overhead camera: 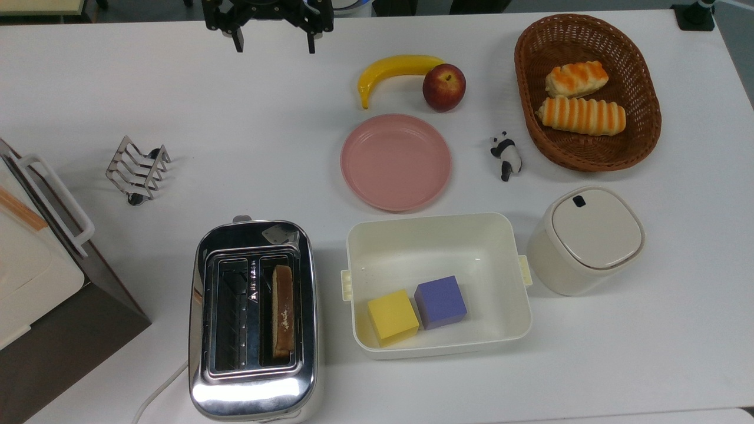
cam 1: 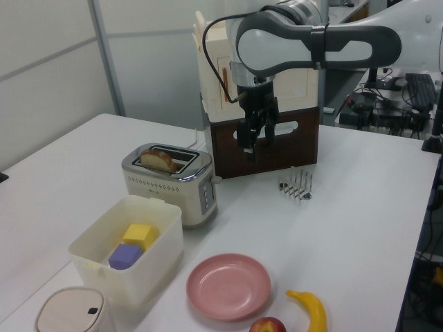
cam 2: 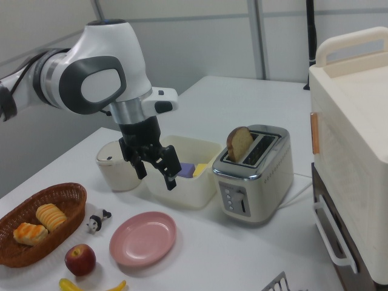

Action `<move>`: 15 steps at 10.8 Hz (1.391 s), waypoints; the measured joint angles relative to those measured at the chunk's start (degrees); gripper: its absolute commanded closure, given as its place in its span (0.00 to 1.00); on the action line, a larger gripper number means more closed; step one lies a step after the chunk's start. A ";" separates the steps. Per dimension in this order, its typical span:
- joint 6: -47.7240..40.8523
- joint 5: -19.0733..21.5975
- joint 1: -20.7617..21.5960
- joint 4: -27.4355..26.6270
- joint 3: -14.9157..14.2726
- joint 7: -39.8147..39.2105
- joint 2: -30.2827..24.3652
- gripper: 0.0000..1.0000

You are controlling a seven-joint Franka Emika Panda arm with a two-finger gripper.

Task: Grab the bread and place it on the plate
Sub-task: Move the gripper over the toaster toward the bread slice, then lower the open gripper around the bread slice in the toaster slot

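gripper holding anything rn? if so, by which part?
Nothing is held. The black two-finger gripper is open and empty above the white table; the brown bread slice stands in the chrome toaster.

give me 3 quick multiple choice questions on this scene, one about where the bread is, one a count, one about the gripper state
1. Where is the bread?
A. on the plate
B. in a slot of the toaster
C. in the basket

2. How many cubes lie in the cream tub?
A. one
B. two
C. four

3. What state is the gripper in?
A. open and empty
B. shut on the bread
C. shut on the banana

Answers:
1 B, the slice stands upright in the toaster, and the plate is bare.
2 B, a yellow cube and a purple cube.
3 A, its fingers stand apart with nothing between them.
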 measured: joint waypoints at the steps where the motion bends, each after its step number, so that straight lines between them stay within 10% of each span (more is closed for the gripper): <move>1: 1.40 0.00 0.00 -0.02 0.00 0.00 0.11 0.00; 15: 46.19 0.66 0.31 -0.09 0.32 0.02 15.43 0.12</move>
